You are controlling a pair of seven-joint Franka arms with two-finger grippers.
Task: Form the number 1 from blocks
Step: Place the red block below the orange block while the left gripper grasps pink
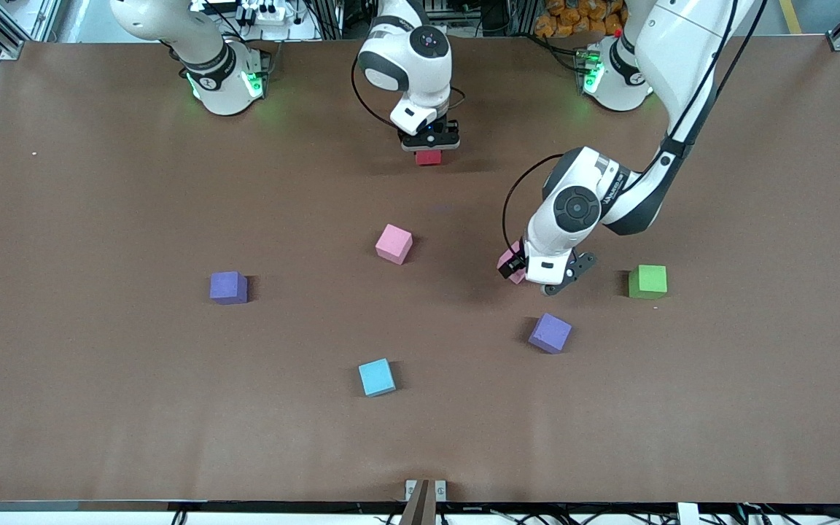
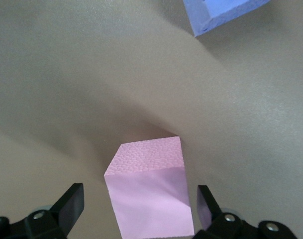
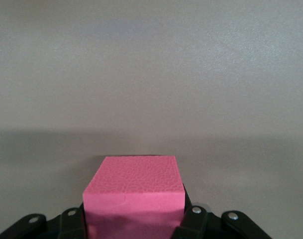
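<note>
Two grippers are engaged. I read the left gripper low over the bench, jaws spread wide with a pink block standing between them, untouched on either side; a straight closing should take it. The right gripper sits near the robots' bases, jaws closed on a red block. Both cubes look matte, grainy, square-edged. A second pink block lies mid-bench; two purple blocks lie nearer the front camera.
</note>
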